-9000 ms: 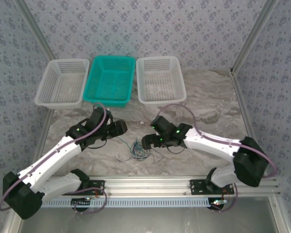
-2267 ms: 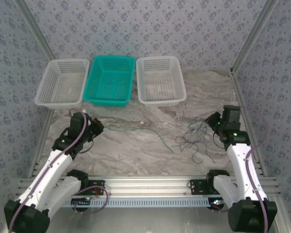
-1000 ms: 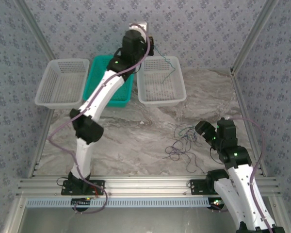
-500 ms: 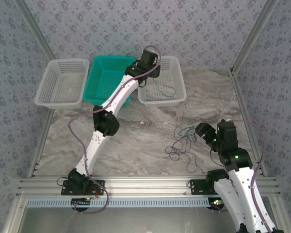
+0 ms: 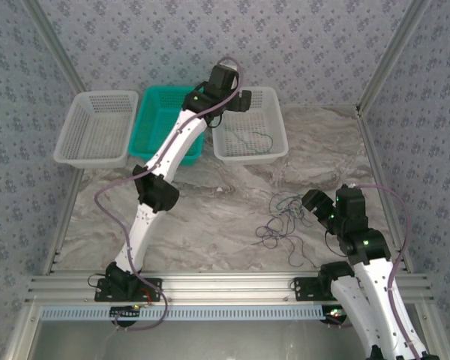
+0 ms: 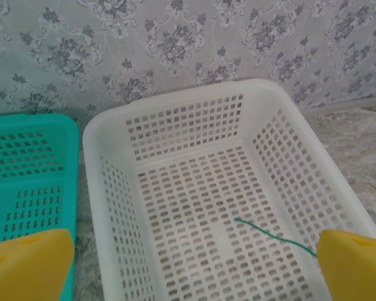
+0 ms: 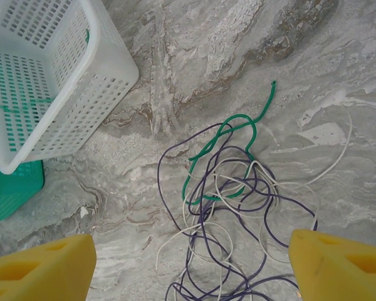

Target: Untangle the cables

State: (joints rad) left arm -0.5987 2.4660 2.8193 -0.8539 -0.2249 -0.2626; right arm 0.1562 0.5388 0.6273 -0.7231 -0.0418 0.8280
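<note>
Left wrist view: the left jaws gape empty above the white basket (image 6: 175, 106), where one green cable (image 6: 272, 236) lies, apparently just delivered. The right jaws, also open, hover over the tangled cables (image 7: 232, 188) on the tabletop (image 7: 269, 37). The next move likely calls for pinching one loose end.

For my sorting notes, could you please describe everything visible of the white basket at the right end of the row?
The white basket is a rectangular tub, plastic by its look, with a smooth rim and sloping walls and floor pierced by small slots. It stands upright on the marbled table by the back wall, close beside the teal basket. One thin green cable lies on its floor. The open left end effector hovers over it.
</note>
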